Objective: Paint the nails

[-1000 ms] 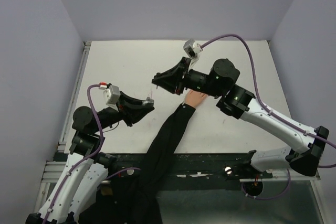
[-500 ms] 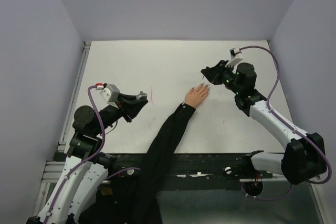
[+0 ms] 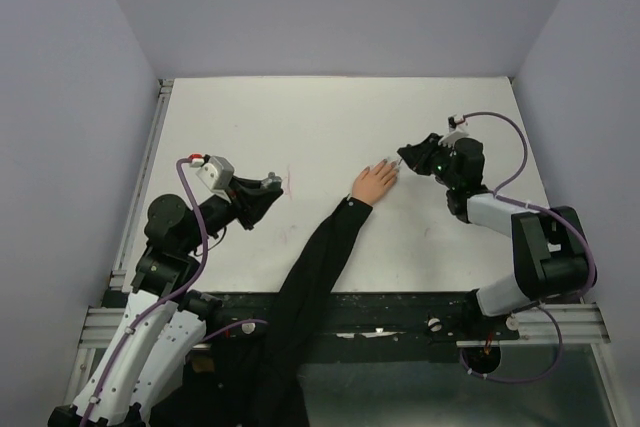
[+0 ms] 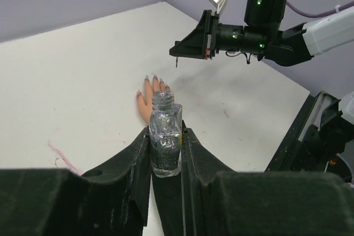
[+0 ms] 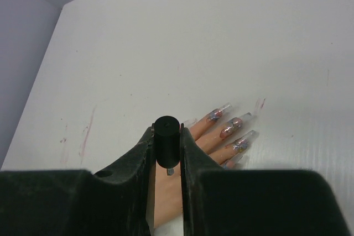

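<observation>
The pale peach fake hand (image 3: pixel 373 183) lies palm down mid-table, its black sleeve (image 3: pixel 320 257) running to the near edge. Its nails (image 5: pixel 231 127) are long, clear and glittery purple; they also show in the top view (image 3: pixel 390 166). My right gripper (image 3: pixel 404 157) is shut on a black brush cap (image 5: pixel 167 141) and sits low at the hand's fingertips. My left gripper (image 3: pixel 268 187) is shut on a small open glass bottle (image 4: pixel 165 136) of dark glitter polish, held upright left of the hand.
Faint pink streaks mark the white table (image 3: pixel 289 183) left of the hand. Purple walls (image 3: pixel 80 97) close in the table on three sides. The right arm's links (image 3: pixel 540 242) lie along the right side of the table.
My right gripper has swung right, from beside the left gripper to the hand's fingertips, and come down low there. My left gripper has stayed about where it was, still holding the bottle.
</observation>
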`<state>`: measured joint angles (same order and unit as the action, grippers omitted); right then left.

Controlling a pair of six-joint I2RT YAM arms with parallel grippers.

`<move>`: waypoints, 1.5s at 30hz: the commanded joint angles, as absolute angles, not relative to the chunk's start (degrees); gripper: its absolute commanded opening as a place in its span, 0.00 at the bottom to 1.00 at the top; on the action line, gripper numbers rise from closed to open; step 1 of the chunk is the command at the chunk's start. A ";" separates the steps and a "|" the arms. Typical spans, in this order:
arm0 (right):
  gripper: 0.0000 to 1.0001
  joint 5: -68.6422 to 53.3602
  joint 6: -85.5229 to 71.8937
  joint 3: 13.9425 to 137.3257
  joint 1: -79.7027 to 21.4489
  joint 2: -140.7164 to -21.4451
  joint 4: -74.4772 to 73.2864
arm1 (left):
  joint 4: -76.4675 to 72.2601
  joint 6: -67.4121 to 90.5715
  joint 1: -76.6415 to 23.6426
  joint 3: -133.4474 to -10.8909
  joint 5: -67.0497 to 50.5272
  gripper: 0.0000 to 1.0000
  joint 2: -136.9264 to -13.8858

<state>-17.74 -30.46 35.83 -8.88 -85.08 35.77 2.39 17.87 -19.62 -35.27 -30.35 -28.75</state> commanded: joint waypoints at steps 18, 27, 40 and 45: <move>0.01 -11.95 -31.38 34.80 -8.35 -99.40 46.84 | 1.49 16.70 -19.95 -37.18 -29.62 0.00 -30.32; 0.01 -10.72 -31.82 35.95 -8.35 -101.95 48.16 | 1.32 16.61 -19.95 -37.09 -29.62 0.00 -29.97; 0.01 -10.63 -31.55 37.18 -8.35 -103.09 47.90 | 1.32 16.61 -19.95 -37.09 -29.79 0.00 -30.06; 0.01 -9.84 -31.64 37.62 -8.35 -103.27 46.50 | 1.23 16.61 -19.86 -37.18 -29.88 0.00 -29.97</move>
<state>-12.25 -31.57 36.03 -8.86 -101.91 46.00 2.46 17.30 -19.62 -35.27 -30.35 -30.48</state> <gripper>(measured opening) 0.244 0.316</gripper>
